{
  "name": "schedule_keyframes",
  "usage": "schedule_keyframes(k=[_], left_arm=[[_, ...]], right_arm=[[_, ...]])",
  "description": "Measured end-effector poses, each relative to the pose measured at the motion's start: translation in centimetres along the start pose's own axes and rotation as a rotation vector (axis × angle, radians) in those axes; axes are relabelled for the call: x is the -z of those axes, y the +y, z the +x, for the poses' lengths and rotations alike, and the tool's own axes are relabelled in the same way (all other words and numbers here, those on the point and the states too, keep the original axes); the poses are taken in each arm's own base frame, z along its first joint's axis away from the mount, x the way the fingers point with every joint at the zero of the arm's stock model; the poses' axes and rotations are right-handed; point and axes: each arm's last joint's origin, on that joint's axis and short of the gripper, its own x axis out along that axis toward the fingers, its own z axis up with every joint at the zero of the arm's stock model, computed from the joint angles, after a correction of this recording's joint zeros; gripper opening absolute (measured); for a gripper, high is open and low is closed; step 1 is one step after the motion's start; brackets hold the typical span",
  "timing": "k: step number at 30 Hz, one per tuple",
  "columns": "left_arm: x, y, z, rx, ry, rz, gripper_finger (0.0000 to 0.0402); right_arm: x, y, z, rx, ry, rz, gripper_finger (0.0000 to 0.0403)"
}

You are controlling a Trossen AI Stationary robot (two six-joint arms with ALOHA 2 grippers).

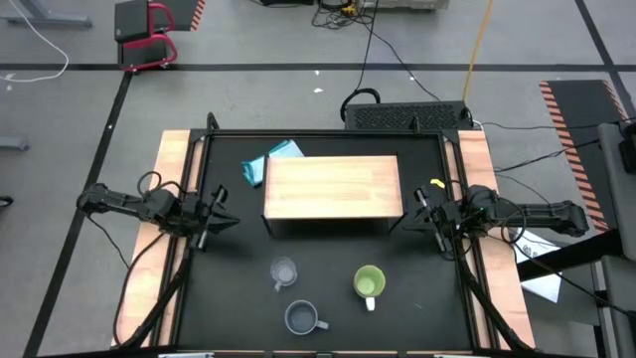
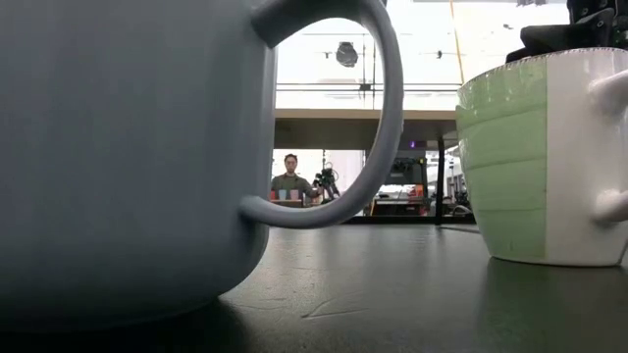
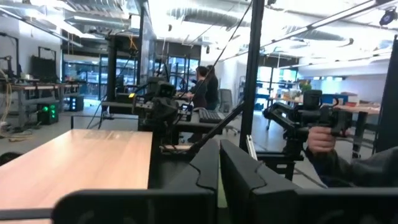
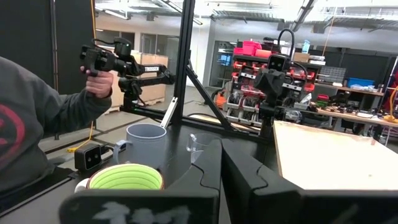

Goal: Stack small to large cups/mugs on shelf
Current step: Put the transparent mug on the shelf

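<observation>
Black surface (image 1: 238,278) in an open lab, light wooden shelf (image 1: 332,185) at its middle, long axis running left-right between the two arms, top bare; a blue cloth (image 1: 266,163) lies just behind its left rear corner

All three vessels sit on the surface in front of the shelf, none on it yet:
- small clear glass cup (image 1: 283,271), left of centre, closest to the shelf front
- grey-blue mug (image 1: 302,318), nearest the front edge, handle pointing right
- green mug with white handle (image 1: 370,282), right of centre, handle pointing toward the front edge

Left gripper (image 1: 221,211) is parked beside the shelf's left end, clenched and empty. Right gripper (image 1: 421,211) mirrors it at the shelf's right end, also clenched and empty. Both point inward at the shelf ends, not at the cups

Key relation: the cups lie forward of both grippers, toward the front edge. Glass cup is nearer the left gripper, diagonally forward and inward; green mug is nearer the right gripper, same diagonal mirrored. Grey-blue mug sits between, slightly left. My read: left arm is better placed for the glass, right for the green mug, and either gripper has to open first
</observation>
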Motion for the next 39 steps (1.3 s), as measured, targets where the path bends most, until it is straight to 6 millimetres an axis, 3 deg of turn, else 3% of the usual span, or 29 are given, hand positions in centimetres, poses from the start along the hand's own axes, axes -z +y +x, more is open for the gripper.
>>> schedule_keyframes(k=[8, 17, 30, 39], left_arm=[[-1.1, -0.2, 1.3, 0.024, -0.010, -0.002, 0.0003], [-3.6, -0.7, 4.4, 0.073, 0.096, 0.033, 0.0001], [-4.2, -2.3, 9.7, 0.074, 0.250, 0.063, 0.0001], [-4.5, -3.7, 11.3, 0.074, 0.269, 0.069, 0.0000]], right_arm=[[0.0, 0.0, 0.0, 0.000, 0.000, 0.000, 0.0000], [0.0, 0.0, 0.0, 0.000, 0.001, 0.000, 0.0000], [0.0, 0.0, 0.0, 0.000, 0.001, 0.000, 0.0000], [0.0, 0.0, 0.0, 0.000, 0.001, 0.003, 0.0000]])
